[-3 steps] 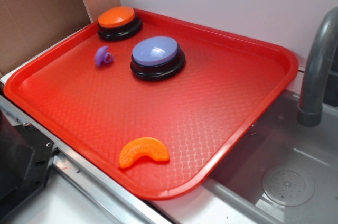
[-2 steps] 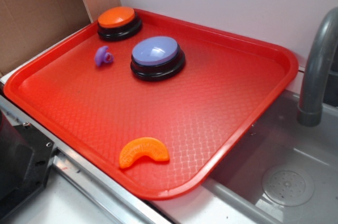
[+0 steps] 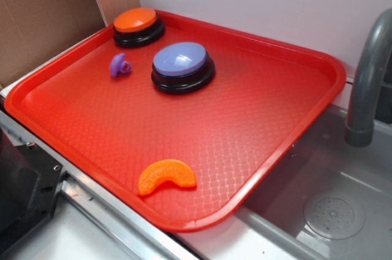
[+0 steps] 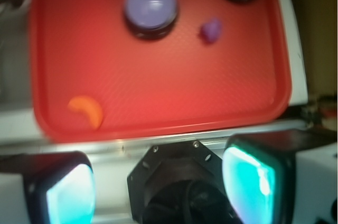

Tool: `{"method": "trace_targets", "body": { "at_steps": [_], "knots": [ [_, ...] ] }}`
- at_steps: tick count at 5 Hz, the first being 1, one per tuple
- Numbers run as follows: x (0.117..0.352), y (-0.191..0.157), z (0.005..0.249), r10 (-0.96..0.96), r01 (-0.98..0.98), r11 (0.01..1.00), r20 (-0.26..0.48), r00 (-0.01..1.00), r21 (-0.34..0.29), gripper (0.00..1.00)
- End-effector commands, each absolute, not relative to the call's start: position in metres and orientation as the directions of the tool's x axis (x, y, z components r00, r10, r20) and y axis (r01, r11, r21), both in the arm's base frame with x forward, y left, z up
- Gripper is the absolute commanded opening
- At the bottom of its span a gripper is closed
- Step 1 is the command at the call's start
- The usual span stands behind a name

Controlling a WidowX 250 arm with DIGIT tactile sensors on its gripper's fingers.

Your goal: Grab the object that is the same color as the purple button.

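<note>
High above a red tray [image 3: 318,67], the pincer [image 4: 163,182] hangs with jaws spread wide and empty, seemingly surveying before its descent. The small purple toy piece [image 3: 119,65] lies just beside the purple button [image 3: 181,64], near an orange button [image 3: 136,22]. No writing is legible anywhere.

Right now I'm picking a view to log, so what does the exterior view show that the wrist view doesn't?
Only the exterior view clearly shows the grey faucet and sink basin.

Only the wrist view shows the gripper, open, hanging off the tray's near edge.

Both show the red tray, purple button, orange button, small purple toy piece and orange slice.
</note>
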State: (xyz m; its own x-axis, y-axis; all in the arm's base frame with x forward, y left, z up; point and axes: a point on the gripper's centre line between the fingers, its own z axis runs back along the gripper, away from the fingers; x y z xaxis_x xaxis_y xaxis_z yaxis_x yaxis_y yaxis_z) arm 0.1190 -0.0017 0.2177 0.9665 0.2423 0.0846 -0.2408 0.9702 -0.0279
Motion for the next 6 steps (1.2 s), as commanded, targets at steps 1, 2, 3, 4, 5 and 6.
{"method": "trace_targets", "body": {
  "at_steps": [1,2,3,4,5,6],
  "knots": [
    [0.148,0.044,0.181,0.665,-0.665,0.742,0.217,0.715,-0.085,1.00],
    [0.169,0.067,0.157,0.813,-0.825,0.559,0.249,0.526,-0.081,1.00],
    [0.190,0.080,0.132,0.894,-0.906,0.413,0.228,0.385,-0.089,1.00],
    [0.206,0.092,0.110,0.938,-0.969,0.237,0.276,0.210,-0.068,1.00],
    [0.219,0.102,0.086,0.955,-0.982,0.176,0.254,0.153,-0.070,1.00],
    [0.226,0.106,0.062,0.964,-0.986,0.151,0.232,0.132,-0.064,1.00]
  ]
}}
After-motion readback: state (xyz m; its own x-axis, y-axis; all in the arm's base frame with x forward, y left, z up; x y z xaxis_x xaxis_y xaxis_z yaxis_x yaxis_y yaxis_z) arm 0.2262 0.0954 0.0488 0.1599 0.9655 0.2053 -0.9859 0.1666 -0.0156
